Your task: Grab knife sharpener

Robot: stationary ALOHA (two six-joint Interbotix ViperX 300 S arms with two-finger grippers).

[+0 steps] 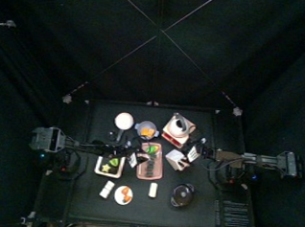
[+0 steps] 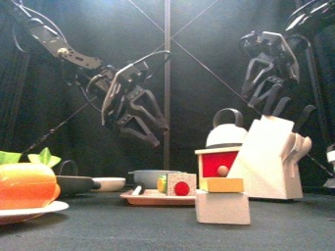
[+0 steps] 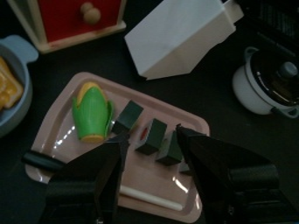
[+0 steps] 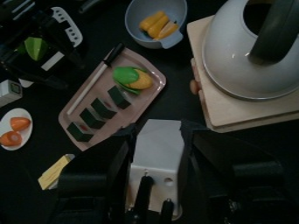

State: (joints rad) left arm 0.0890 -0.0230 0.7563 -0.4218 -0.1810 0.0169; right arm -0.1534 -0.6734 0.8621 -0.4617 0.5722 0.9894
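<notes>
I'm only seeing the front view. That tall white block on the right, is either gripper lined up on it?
Observer: Yes. In the right wrist view the right gripper hangs above the white block, with its jaws open to either side.
Operator: Where is the left one?
Observer: The left gripper is open above the pink tray, over its dark green pieces.
Operator: Anything crowding the block?
Observer: A kettle on a wooden board stands right beside it.
</notes>
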